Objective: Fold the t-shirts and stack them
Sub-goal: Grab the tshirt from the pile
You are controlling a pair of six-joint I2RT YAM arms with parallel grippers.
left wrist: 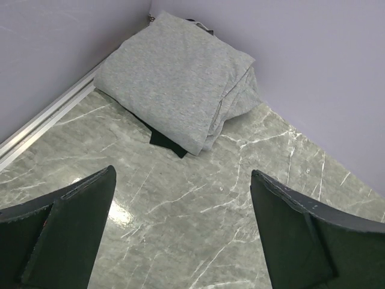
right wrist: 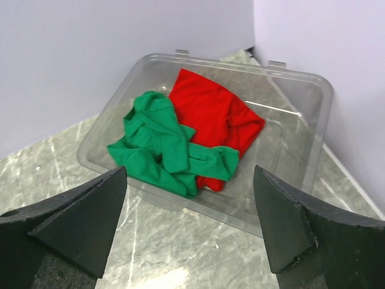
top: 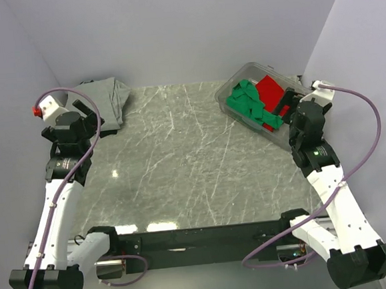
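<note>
Green t-shirt [right wrist: 159, 150]: cotton, crumpled; inside the clear plastic bin [right wrist: 313, 84] at the far right corner of the counter [top: 181, 159]; overlaps the left part of the red one.
Red t-shirt [right wrist: 210, 114]: same bin, loosely flat, partly under the green, toward the bin's far side.
Grey t-shirt [left wrist: 174, 78]: folded into a thick pad in the far left corner of the counter, close against both walls; dark scrap [left wrist: 165, 139] showing beneath its near edge.
Right end effector [right wrist: 189, 171]: fingers spread wide, pinching nothing; hovers just short of the bin's near wall.
Left end effector [left wrist: 181, 174]: fingers spread wide, empty; above bare counter, near the grey pad but apart from it.
Bearing of green from right end effector: straight ahead and lower, roughly centred in the finger gap.
Long axis of green bundle: none clean; thickest ridge runs away from the wrist, with a twisted band crossing toward the right-hand finger.
Nearer arm: right, plainly; left well apart, across the counter.
Judged next move: probably a reach by the right arm over the bin's near wall onto the green, the uppermost garment.
</note>
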